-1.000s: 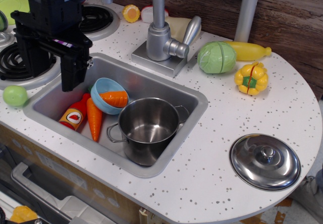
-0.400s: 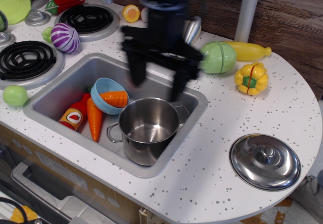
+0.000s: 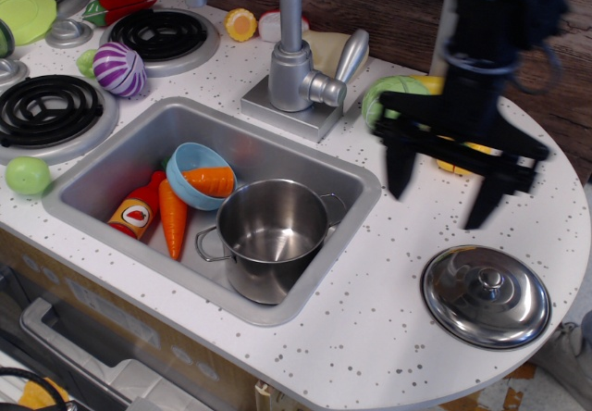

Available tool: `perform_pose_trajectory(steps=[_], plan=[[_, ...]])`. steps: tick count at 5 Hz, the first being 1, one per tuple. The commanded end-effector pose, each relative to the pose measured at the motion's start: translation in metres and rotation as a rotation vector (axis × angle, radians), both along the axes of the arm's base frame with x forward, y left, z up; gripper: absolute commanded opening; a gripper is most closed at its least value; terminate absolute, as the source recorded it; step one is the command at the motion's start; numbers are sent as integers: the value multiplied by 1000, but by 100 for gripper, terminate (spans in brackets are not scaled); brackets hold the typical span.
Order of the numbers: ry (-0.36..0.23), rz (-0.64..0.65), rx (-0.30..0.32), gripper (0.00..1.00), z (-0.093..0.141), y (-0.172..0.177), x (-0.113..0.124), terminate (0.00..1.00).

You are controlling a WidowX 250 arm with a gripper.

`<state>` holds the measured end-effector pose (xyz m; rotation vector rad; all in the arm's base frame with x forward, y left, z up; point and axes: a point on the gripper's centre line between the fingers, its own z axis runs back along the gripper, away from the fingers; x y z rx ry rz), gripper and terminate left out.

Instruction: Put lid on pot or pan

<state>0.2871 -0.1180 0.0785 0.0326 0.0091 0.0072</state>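
The shiny steel pot (image 3: 270,236) stands upright and uncovered in the front right of the sink (image 3: 111,166), its loop handles showing. The domed steel lid (image 3: 486,295) with its small knob lies on the white counter at the front right, apart from the pot. My black gripper (image 3: 442,198) hangs open and empty above the counter, between the pot and the lid and a little behind the lid. Its two fingers (image 3: 399,166) point down and are blurred with motion.
In the sink lie a light-blue bowl (image 3: 190,166) with a carrot (image 3: 211,180), a second carrot (image 3: 173,217) and a ketchup bottle (image 3: 137,211). A tap (image 3: 298,68) stands behind. Toy vegetables sit behind my gripper. Burners (image 3: 46,110) and a purple vegetable (image 3: 118,68) are at left.
My gripper has swept fast from the far left over the burners, across the sink, to the right side above the counter near the lid. Pot and lid have not moved.
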Motion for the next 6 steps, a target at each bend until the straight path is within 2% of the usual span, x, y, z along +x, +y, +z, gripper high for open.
perform_pose_trajectory(steps=[1, 2, 3, 6], plan=[[-37, -56, -28, 100, -5, -37, 7, 0], [-61, -59, -1, 100, -12, -51, 10, 0], [-136, -58, 10, 100, -29, -46, 14, 0], [-168, -66, -38, 100, -45, -36, 21, 0]])
